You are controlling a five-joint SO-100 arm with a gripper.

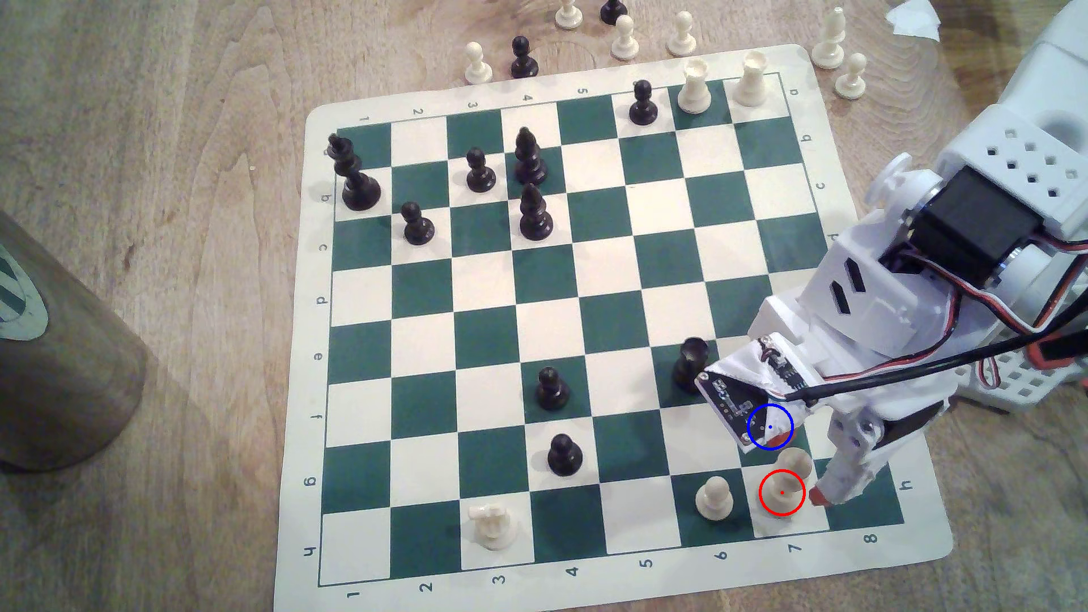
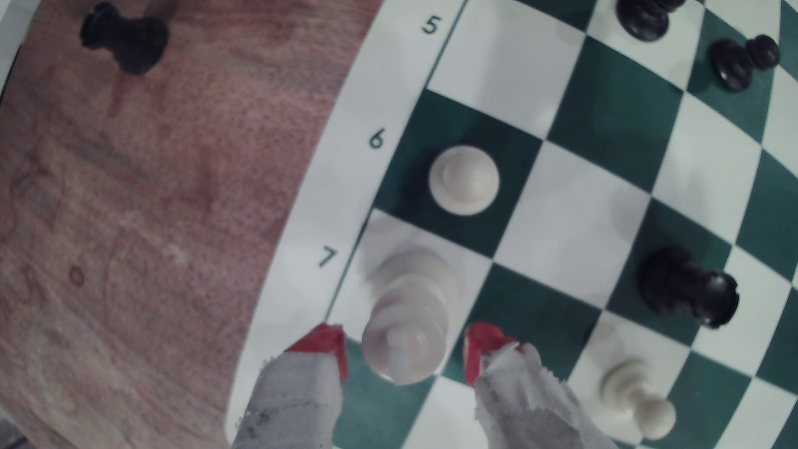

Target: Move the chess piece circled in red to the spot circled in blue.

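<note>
In the exterior view the white pawn [image 1: 714,497] stands at about 9 o'clock from the chess piece [image 1: 786,479], which sits on the red-ringed white square in the board's row h. The gripper [image 1: 803,471] is spread around the chess piece, one red-tipped finger on each side. The spot [image 1: 770,427], at 12 o'clock from the piece, is mostly hidden under the wrist camera board [image 1: 743,388].

The chess piece [image 1: 789,479] is showing cream-white, ringed in red; the spot [image 1: 770,427] is wearing a thin blue ring and dot. The board [image 1: 483,353] is alternating dark green and white squares. The gripper [image 2: 406,349] is showing red tips on grey-wrapped fingers [image 2: 298,397], over brown wood-grain table [image 1: 176,176]
</note>
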